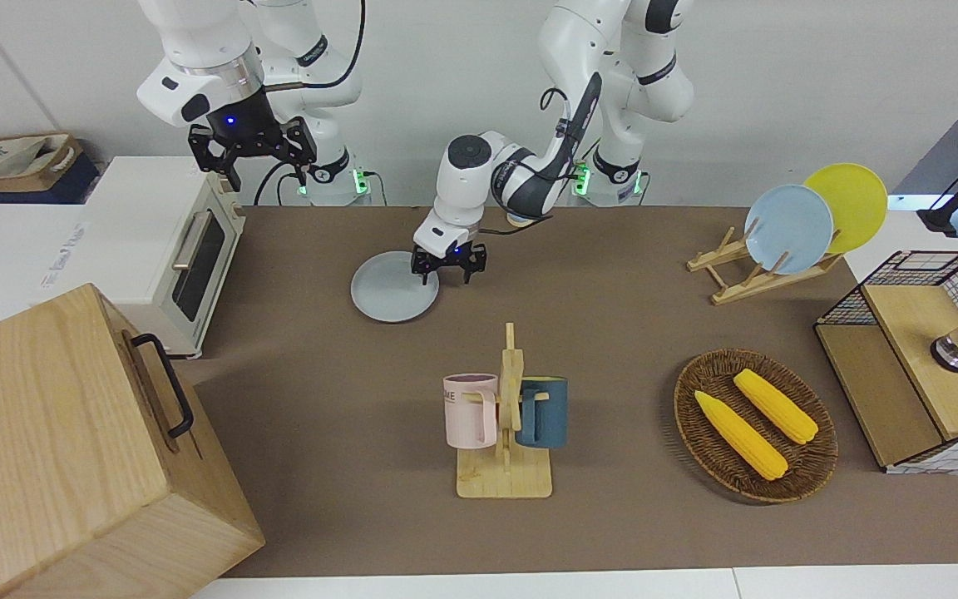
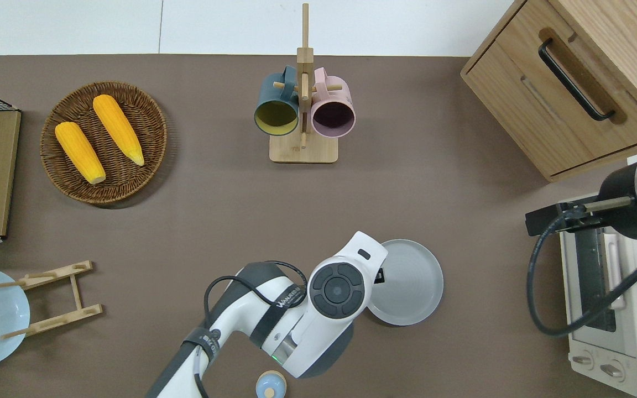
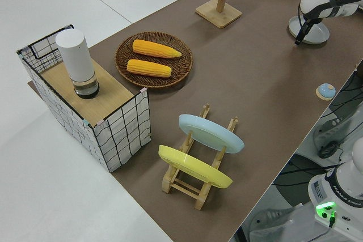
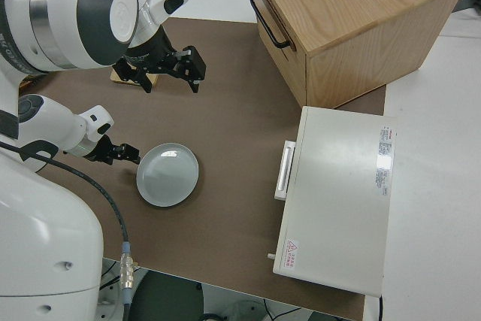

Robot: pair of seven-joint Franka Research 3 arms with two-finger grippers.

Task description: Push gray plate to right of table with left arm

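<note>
- The gray plate (image 1: pixel 394 286) was seen flat on the table (image 1: pixel 612 333), in the half nearer the robots' edge and toward the right arm's end, though still well short of that end's edge.
- An oven (image 1: pixel 170 249) stood at the right arm's end of the table, with bare mat left between it and the plate.
- The left gripper (image 1: pixel 448 268) was held low at the plate's rim on the side toward the left arm's end, as the front view showed.
- Its two fingers were seen spread apart, with nothing between them; one fingertip (image 1: pixel 424 278) was over the plate's edge, and whether it touched the rim could not be told.
- In the overhead view the left arm (image 2: pixel 296 309) was seen reaching in from the robots' edge, its wrist covering part of the plate (image 2: pixel 407 282).
- The right gripper (image 1: pixel 251 150) was parked, its fingers seen apart and empty.
- A mug rack (image 1: pixel 506 433) with a pink mug and a blue mug stood near the middle of the table, closer to the edge away from the robots.
- A wicker basket (image 1: pixel 753 426) holding two cobs of corn lay toward the left arm's end.
- A wooden cabinet (image 1: pixel 71 449) filled the corner at the right arm's end away from the robots.
</note>
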